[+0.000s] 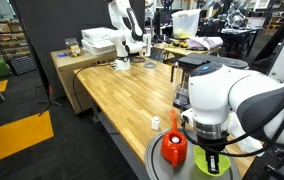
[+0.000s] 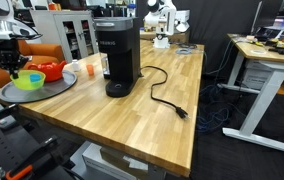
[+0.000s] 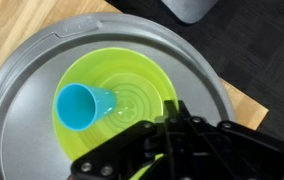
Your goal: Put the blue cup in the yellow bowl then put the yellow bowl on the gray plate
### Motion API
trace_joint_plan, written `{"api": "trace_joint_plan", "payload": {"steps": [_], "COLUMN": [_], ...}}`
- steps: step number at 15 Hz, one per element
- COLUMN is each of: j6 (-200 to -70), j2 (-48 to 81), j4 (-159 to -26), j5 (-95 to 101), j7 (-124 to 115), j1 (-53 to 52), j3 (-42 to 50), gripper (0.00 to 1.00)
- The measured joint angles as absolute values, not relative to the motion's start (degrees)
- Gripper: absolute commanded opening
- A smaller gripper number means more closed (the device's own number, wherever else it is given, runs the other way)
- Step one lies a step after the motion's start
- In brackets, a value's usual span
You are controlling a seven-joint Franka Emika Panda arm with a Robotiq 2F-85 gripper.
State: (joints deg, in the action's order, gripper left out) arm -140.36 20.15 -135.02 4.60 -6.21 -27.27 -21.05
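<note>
Setting the yellow bowl (image 3: 132, 90) on the gray plate (image 3: 22, 90), closing phase. In the wrist view the bowl sat inside the plate's raised rim, roughly centred, with the blue cup (image 3: 82, 106) lying tipped over in the bowl. The gripper (image 3: 172, 128) hung over the bowl's near rim. Its fingertips gripped the rim. In an exterior view a red kettle-like object (image 2: 52, 72) shared the plate, just beside the bowl. Judged good practice for this step was to confirm that the bowl rested flat, part the fingers fully, then rise straight up. Any sideways drag could have tilted the bowl or rolled the cup out.
</note>
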Motion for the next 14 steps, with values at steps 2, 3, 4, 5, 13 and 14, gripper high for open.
{"api": "trace_joint_plan", "payload": {"steps": [2, 3, 4, 5, 13, 14], "j6": [-140.2, -140.1, -140.01, -139.95, -138.25, -137.88], "j2": [20.2, 20.22, 20.26, 20.32, 23.38, 23.66], "j4": [-135.03, -135.06, -135.11, -135.18, -135.76, -135.82], "j5": [4.6, 4.6, 4.6, 4.6, 4.58, 4.58], "j7": [-5.61, -5.38, -5.15, -4.86, -3.29, -3.3], "j1": [-27.34, -27.35, -27.36, -27.36, -27.45, -27.45], "j3": [-21.08, -21.09, -21.1, -21.13, -21.91, -21.91], "gripper": [0.01, 0.01, 0.01, 0.01, 0.01, 0.01]}}
